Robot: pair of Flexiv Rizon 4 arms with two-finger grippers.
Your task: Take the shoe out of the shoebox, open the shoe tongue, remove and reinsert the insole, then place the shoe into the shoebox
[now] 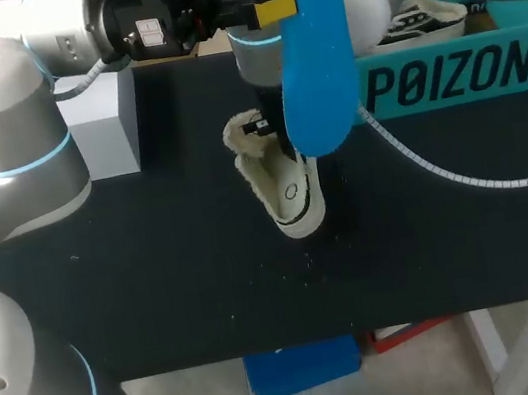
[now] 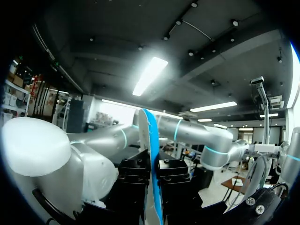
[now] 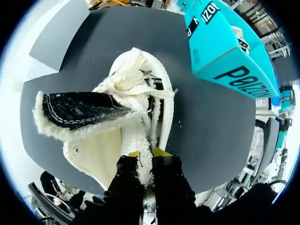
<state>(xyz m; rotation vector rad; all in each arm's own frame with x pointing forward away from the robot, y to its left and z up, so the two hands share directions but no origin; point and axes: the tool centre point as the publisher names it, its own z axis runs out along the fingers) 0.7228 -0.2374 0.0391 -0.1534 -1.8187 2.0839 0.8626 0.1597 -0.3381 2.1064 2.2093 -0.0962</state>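
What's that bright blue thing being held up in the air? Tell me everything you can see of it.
It is the shoe's insole: bright blue, flat and thin, long with rounded ends, and it looks like soft foam. It is out of the white shoe and held upright above it, clear of the table. The left arm's fingers pinch it from both sides near its upper part.

One word in big dark block capitals runs along the long side wall of the teal shoebox [image 1: 456, 74]. In the right wrist view the same word shows on two of its walls. Left of the shoebox, one small white sticker sits on the left arm's black wrist block [image 1: 174, 10], its print too small to read.
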